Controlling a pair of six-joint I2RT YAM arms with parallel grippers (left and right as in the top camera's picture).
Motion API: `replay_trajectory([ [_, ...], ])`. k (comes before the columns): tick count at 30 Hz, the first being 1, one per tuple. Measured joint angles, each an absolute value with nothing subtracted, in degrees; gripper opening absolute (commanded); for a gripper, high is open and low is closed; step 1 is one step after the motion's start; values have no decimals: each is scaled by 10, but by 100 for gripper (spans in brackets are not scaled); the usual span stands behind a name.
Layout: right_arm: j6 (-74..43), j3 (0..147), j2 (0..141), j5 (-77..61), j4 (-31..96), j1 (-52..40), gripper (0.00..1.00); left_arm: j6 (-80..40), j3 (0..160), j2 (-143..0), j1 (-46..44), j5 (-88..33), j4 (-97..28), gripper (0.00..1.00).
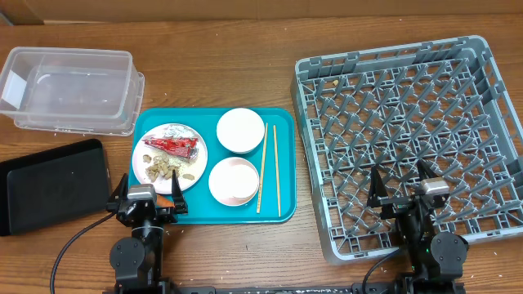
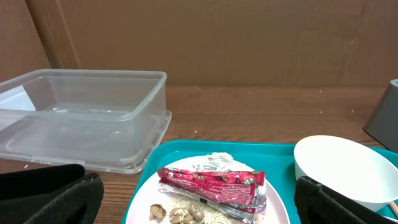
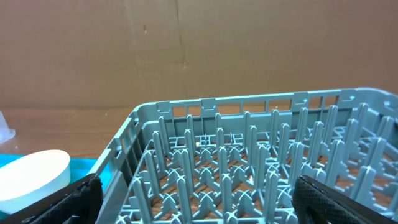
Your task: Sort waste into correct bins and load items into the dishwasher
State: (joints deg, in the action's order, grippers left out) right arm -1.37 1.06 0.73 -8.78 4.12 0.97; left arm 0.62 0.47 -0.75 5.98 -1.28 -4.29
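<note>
1. Overhead: the teal tray (image 1: 286,163) lies mid-table (image 1: 212,65). The clear tub (image 1: 73,90) and black tray (image 1: 53,184) are to its left, and the grey dish rack (image 1: 409,114) is to its right.
2. On the teal tray, the white plate (image 1: 198,155) carries the red wrapper (image 1: 172,146), a crumpled whitish scrap (image 1: 176,131) and beige food bits (image 1: 163,169). The far bowl (image 1: 240,131) and near bowl (image 1: 234,181) stand just beside the plate. The chopsticks (image 1: 261,167) lie along the tray's right side.
3. The left tool (image 1: 149,189) hangs over the tray's near left corner, fingers apart and gripping nothing, with the black tray just beside it. The right tool (image 1: 400,184), also spread and empty, hangs over the rack's near pegs.
4. A narrow strip of bare wood separates the teal tray from the rack. A broader band of bare wood runs beyond the tray.
5. Left wrist: dark fingers stand wide at both lower corners. Between them are the plate and wrapper. The tub is behind to the left, and a bowl is to the right.
6. Right wrist: the spread fingers frame the rack's upright pegs and far wall. A bowl's rim shows at lower left, outside the rack.
</note>
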Motion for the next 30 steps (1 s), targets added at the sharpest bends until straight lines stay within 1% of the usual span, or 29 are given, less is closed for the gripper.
replay_trajectory([
  [6, -76, 11, 7, -88, 41, 10, 100, 4, 5, -8, 60, -13, -43, 100],
  [11, -94, 11, 7, -72, 60, 10, 100, -5, 6, -8, 60, -13, -48, 100],
  [15, -100, 28, 9, -50, 105, 10, 100, -9, 26, -8, 60, -12, -88, 100],
  [19, -103, 82, 30, -40, 132, 10, 100, -18, 65, -20, 60, -13, -133, 100],
  [25, -105, 181, 112, -27, 149, 10, 100, -57, 170, -110, 60, -18, -178, 100],
  [30, -105, 265, 225, -28, 215, 10, 100, -72, 289, -232, 60, -46, -280, 100],
])
